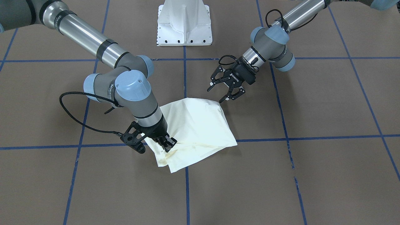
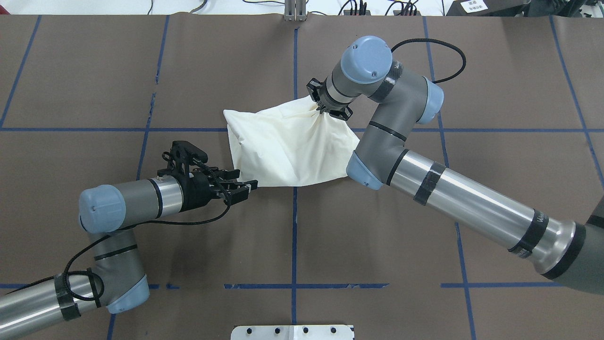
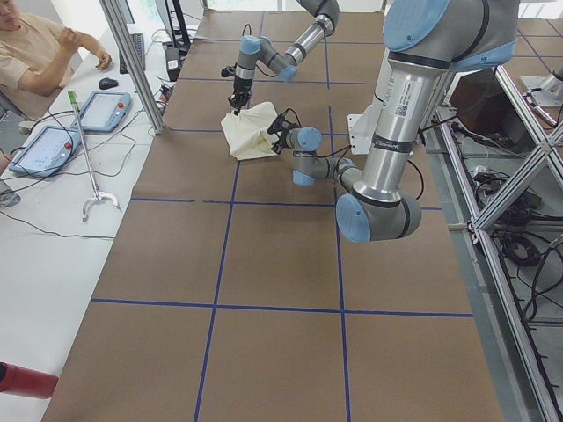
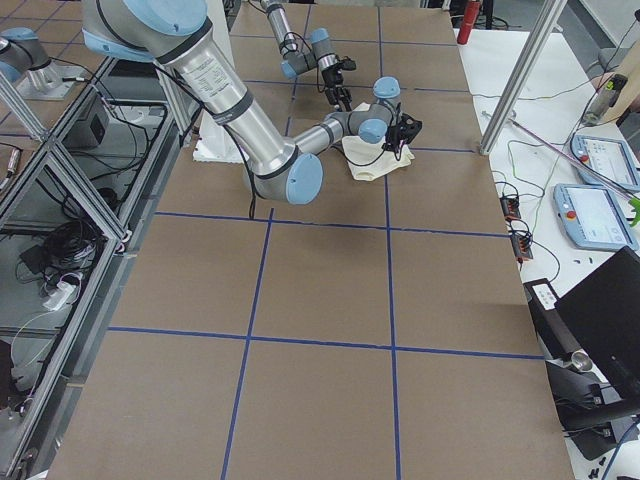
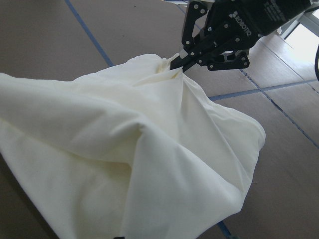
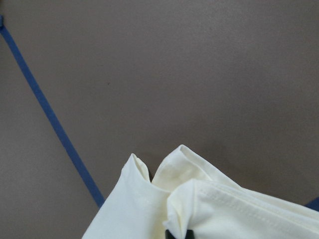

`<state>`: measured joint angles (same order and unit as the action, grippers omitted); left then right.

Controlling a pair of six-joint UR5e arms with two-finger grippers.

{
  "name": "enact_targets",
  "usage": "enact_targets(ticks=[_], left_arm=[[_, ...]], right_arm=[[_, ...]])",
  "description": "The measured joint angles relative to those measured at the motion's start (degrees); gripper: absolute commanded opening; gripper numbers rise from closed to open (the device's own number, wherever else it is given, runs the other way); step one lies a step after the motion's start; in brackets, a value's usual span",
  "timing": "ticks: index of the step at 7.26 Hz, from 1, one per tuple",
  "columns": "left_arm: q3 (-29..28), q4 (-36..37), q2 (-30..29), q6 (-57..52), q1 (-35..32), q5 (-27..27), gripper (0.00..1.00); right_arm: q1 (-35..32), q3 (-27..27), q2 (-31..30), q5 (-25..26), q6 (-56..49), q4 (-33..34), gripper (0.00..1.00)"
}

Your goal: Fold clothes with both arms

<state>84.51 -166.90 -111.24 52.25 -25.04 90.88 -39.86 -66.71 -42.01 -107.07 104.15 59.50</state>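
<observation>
The cream shirt (image 1: 200, 125) lies folded in a rough square at the table's middle, plain side up, with no print showing. It also shows in the overhead view (image 2: 288, 146). My right gripper (image 1: 168, 144) is shut on the shirt's far corner and holds it bunched and raised a little; it also shows in the overhead view (image 2: 325, 107) and the left wrist view (image 5: 174, 62). The right wrist view shows the pinched hem (image 6: 199, 209). My left gripper (image 1: 215, 95) is open and empty, its fingertips just beside the opposite corner of the shirt (image 2: 250, 187).
The white pedestal base (image 1: 184, 25) stands at the robot's side of the table. Blue tape lines (image 2: 294, 226) cross the brown surface. An operator (image 3: 35, 53) and tablets (image 3: 53, 145) are on a side table beyond the far edge.
</observation>
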Motion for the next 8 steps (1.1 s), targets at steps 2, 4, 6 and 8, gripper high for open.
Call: enact_targets(ticks=[2,4,6,8], left_arm=[[-0.76,0.83,-0.56,-1.14,-0.29,0.07,0.56],[-1.29,1.13,-0.77,-1.72,-0.86,0.04,0.55],[-1.89,1.22,-1.06,-1.86,-1.65,0.04,0.53],[-3.65,1.21,-2.74,-1.80,-1.82,0.10,0.00]], right_arm=[[-0.09,0.00,0.00,0.02,0.00,0.00,0.00],[-0.13,0.00,0.00,0.02,-0.06,0.00,0.00],[-0.13,0.00,0.06,0.02,-0.08,0.00,0.00],[-0.13,0.00,0.03,0.02,-0.09,0.00,0.00]])
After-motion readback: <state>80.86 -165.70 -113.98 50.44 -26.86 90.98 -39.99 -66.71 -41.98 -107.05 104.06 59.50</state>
